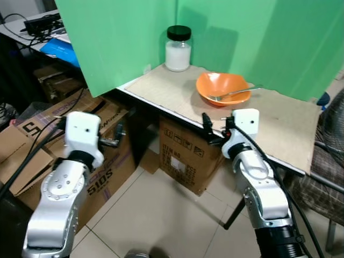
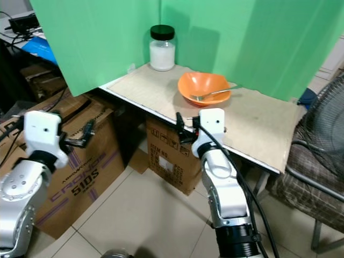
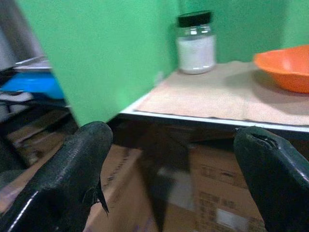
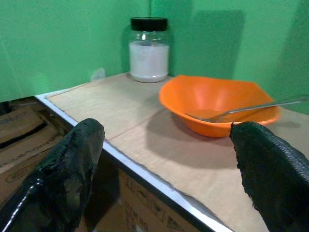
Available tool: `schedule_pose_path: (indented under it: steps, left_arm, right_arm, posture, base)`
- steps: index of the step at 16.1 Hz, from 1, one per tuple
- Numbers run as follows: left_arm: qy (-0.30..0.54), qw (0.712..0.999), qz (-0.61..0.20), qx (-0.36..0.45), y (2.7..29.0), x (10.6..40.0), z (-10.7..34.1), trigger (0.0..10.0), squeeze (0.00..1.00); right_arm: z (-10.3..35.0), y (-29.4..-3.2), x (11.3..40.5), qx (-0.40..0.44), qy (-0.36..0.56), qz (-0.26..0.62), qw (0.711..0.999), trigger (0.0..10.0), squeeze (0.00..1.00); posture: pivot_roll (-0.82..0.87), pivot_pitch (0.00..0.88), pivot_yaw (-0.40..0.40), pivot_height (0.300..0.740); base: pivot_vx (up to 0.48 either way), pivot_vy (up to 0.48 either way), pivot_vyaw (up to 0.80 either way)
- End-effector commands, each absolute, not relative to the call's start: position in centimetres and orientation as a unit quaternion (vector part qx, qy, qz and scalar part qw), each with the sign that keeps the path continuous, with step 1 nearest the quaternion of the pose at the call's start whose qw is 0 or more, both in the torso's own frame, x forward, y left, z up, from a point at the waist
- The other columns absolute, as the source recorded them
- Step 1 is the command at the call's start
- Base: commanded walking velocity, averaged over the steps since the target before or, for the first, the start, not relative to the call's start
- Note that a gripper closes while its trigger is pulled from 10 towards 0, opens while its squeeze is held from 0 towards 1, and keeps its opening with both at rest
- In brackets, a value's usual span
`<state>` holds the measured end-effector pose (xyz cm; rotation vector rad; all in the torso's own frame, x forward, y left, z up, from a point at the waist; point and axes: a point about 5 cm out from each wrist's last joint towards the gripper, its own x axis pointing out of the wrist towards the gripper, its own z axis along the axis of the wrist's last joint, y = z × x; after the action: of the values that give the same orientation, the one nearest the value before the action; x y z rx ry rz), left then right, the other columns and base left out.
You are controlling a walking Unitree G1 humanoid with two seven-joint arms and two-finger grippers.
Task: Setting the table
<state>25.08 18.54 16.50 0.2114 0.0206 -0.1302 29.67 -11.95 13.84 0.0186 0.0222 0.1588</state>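
An orange bowl [image 1: 223,88] stands on the tan-topped table [image 1: 161,88], and a metal fork [image 1: 236,93] rests in it with its handle over the right rim. At the table's back corner is a glass jar [image 1: 178,49] of white powder with a black lid. My right gripper [image 1: 215,130] is open at the table's front edge, just short of the bowl [image 4: 217,104], with nothing between its fingers [image 4: 63,169]. My left gripper [image 1: 114,137] is open and empty too. It is held about level with the right one, left of the table and over the cardboard boxes, and points at the table edge [image 3: 203,118].
A green screen [image 1: 242,32] walls the table at the back and left. Cardboard boxes [image 1: 102,161] are stacked at the left, and one more [image 1: 185,156] sits under the table. At the right there is a chair with checked cloth [image 1: 328,156] and a fan [image 2: 322,118]. Tiled floor [image 1: 156,215] lies below.
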Motion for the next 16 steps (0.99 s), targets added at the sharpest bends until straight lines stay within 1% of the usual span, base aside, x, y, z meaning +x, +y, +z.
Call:
schedule_pose_path:
  steps: [1, 4, 5, 8, 16]
  left_arm:
    - [0.018, 0.991, -0.092, 0.096, 17.9, 24.8, 15.8, 10.0, 0.0]
    - [0.031, 0.986, -0.133, 0.099, 17.7, 23.8, 14.3, 10.0, 0.0]
    - [0.032, 0.986, -0.129, 0.099, 17.8, 23.6, 14.1, 10.0, 0.0]
    - [0.032, 0.988, -0.111, 0.102, 18.3, 23.3, 13.9, 10.0, 0.0]
    - [0.021, 0.987, -0.109, 0.112, 18.6, 23.6, 14.4, 10.0, 0.0]
  right_arm:
    - [13.7, -12.5, 29.7, 0.009, 0.021, 0.063, 0.998, 10.0, 1.0]
    - [13.6, -12.8, 29.7, 0.013, 0.022, 0.049, 0.998, 10.0, 1.0]
    - [13.8, -12.7, 29.6, 0.012, 0.018, 0.048, 0.999, 10.0, 1.0]
    - [13.8, -12.9, 29.6, 0.019, 0.013, 0.047, 0.999, 10.0, 1.0]
    - [13.9, -12.5, 29.8, 0.027, 0.007, 0.054, 0.998, 10.0, 1.0]
  posture:
    - [0.13, 0.0, 0.017, 0.74]
    - [0.12, 0.0, 0.016, 0.74]
    - [0.12, 0.0, 0.015, 0.74]
    - [0.13, 0.0, 0.005, 0.74]
    - [0.15, 0.0, 0.01, 0.74]
  base:
    - [0.0, 0.0, 0.0]
    - [0.281, 0.0, -0.71]
    - [0.326, 0.0, -0.68]
    - [0.333, 0.0, 0.0]
    - [0.362, 0.0, 0.0]
